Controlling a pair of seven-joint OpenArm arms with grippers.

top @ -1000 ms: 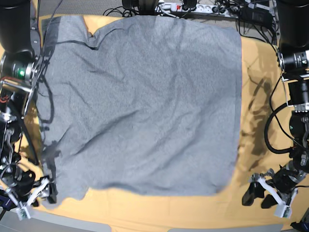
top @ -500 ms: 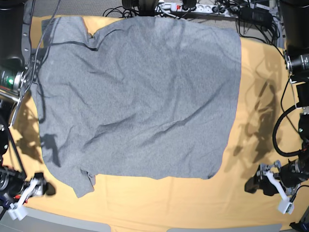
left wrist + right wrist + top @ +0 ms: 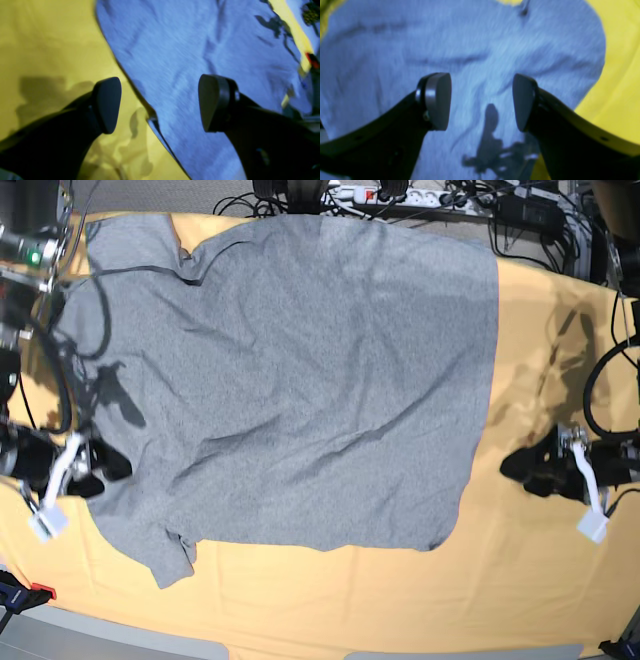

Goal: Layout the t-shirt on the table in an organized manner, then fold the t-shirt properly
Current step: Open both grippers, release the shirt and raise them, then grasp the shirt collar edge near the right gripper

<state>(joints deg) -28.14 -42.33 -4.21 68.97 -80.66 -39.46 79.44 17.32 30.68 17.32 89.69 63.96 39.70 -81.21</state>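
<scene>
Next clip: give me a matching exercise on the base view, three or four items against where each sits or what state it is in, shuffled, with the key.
Items
1. t-shirt
2. left gripper
3. right gripper
4. power strip

Descriptions
A. open, over the shirt's edge on the view's left
B. beyond the table's far edge, among cables
C. spread out flat, wrinkled, plain side up
D. open, over bare cloth on the view's right

Pairs: 1-C, 2-D, 3-A, 4-B
</scene>
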